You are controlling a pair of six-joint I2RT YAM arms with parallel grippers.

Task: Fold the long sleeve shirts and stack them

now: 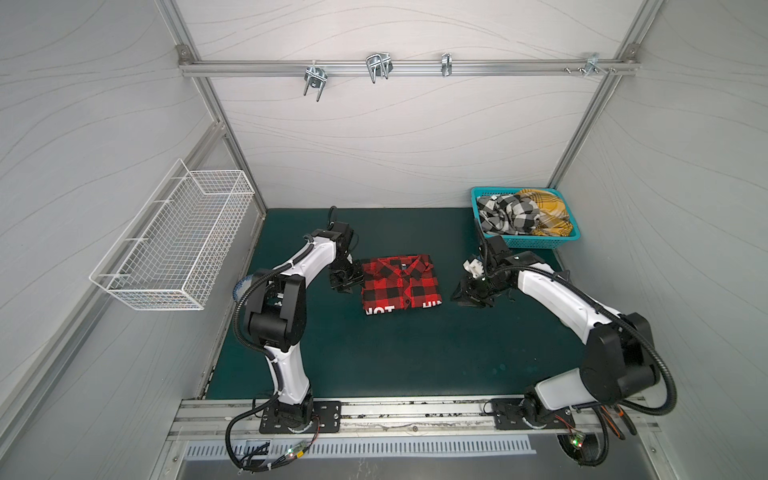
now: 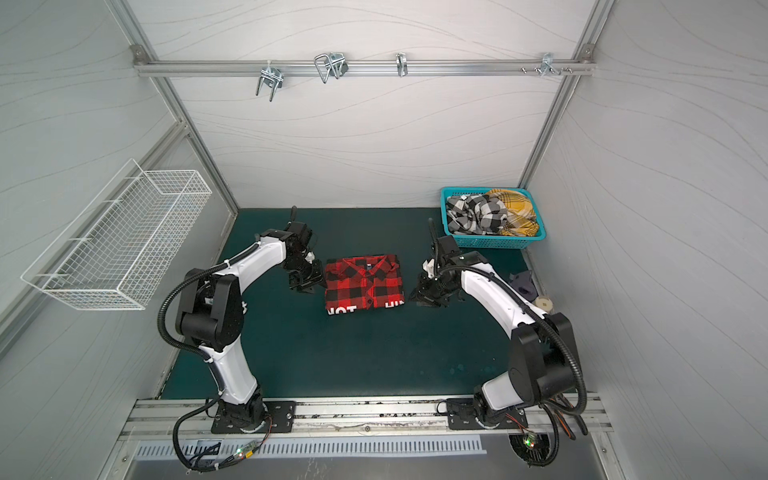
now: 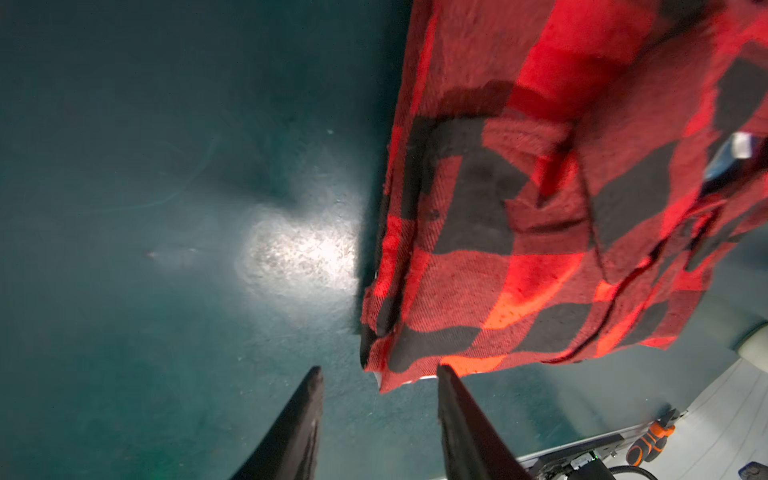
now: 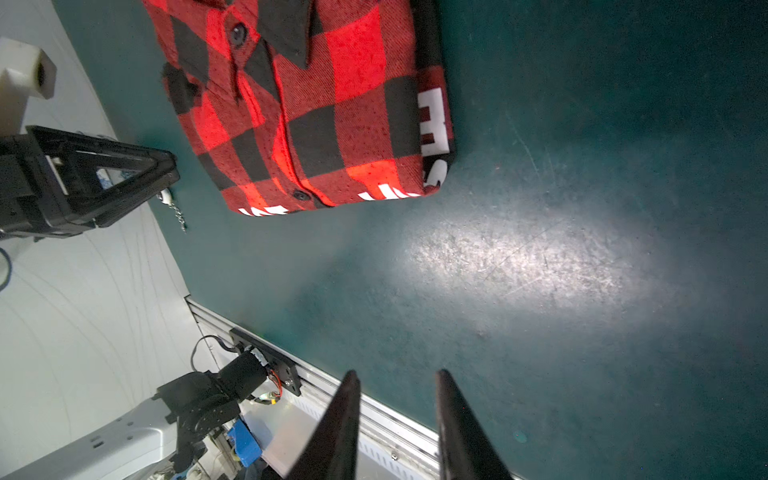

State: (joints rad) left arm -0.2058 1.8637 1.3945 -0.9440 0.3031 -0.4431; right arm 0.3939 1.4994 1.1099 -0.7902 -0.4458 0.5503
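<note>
Folded red-and-black buffalo-check flannel shirt (image 1: pixel 401 284) flat on dark green table (image 1: pixel 395 357), left gripper (image 3: pixel 380 370) and right gripper (image 4: pixel 397 372) flanking it, jaws partly apart, empty.

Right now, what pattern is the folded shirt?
The folded shirt is red-and-black check with white letters, clearest in the right wrist view.

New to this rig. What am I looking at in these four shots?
Two white robot arms stand at the front of a green table. Two pictures look down from one overhead stereo camera; two come from cameras on the arms' wrists. A folded red-and-black shirt lies mid-table. A teal basket at the back right holds a crumpled black-and-white shirt and a yellow plaid shirt. The left end effector sits at the red shirt's edge, the right end effector off its other side; both are open, holding nothing.
</note>
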